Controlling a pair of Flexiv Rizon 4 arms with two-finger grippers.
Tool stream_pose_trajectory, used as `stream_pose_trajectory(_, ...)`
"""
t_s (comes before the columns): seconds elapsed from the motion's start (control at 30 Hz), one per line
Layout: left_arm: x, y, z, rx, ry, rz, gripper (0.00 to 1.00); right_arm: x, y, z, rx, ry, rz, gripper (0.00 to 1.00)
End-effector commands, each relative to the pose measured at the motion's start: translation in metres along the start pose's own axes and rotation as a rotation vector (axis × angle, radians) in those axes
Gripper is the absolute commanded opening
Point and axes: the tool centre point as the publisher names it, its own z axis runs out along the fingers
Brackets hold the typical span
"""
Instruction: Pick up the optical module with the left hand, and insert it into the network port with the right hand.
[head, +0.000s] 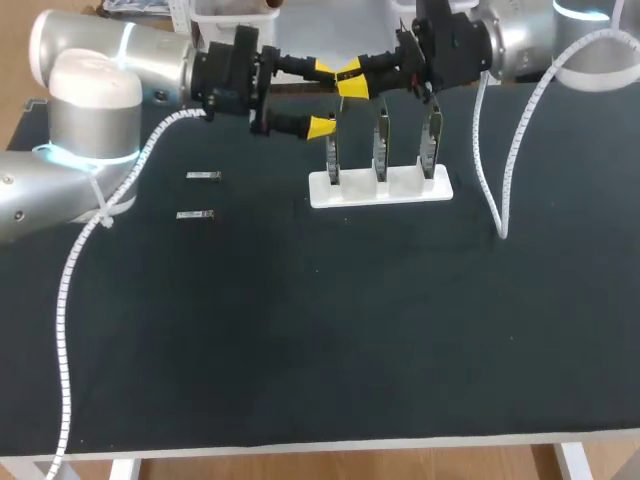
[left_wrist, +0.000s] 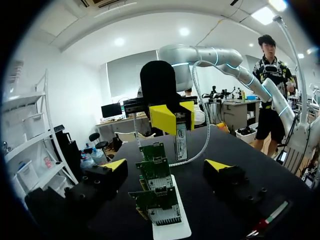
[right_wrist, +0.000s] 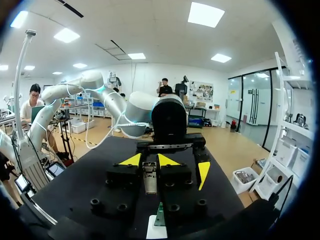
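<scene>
Head view: white holder (head: 380, 188) at far middle of table (head: 300, 350), three circuit boards (head: 381, 140) upright in its slots. Above holder's left end, right gripper (head: 352, 80) pinches optical module (right_wrist: 149, 177) between both yellow tips. Left gripper (head: 321, 99) spread wide, tips clear of optical module. Two spare modules (head: 203, 176) lie flat on table, left of holder, well apart from it.

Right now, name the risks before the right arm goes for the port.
The left gripper, open, flanks the right gripper, which is shut on the optical module; a move by either could knock them together. The three boards stand close in the white holder, so the module might hit the wrong one.
</scene>
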Motion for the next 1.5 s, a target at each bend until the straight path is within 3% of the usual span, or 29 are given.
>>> stream_pose_trajectory(0.03,-0.002,-0.002,-0.01,-0.004,0.021,-0.008,1.0,0.0,0.002,0.0,0.003,0.001,-0.001,0.0)
stream_pose_trajectory(0.4,0.001,0.004,-0.023,0.012,0.161,-0.043,1.0,0.0,0.002,0.0,0.003,0.001,-0.001,0.0)
stream_pose_trajectory(0.83,0.002,0.005,-0.04,-0.014,0.177,-0.049,1.0,0.0,0.002,0.0,0.003,0.001,-0.001,0.0)
stream_pose_trajectory(0.97,0.001,0.005,-0.044,-0.038,0.105,-0.057,1.0,0.0,0.002,0.0,0.003,0.001,-0.001,0.0)
stream_pose_trajectory(1.5,0.001,0.005,-0.044,-0.038,0.105,-0.057,1.0,0.0,0.002,0.0,0.003,0.001,-0.001,0.0)
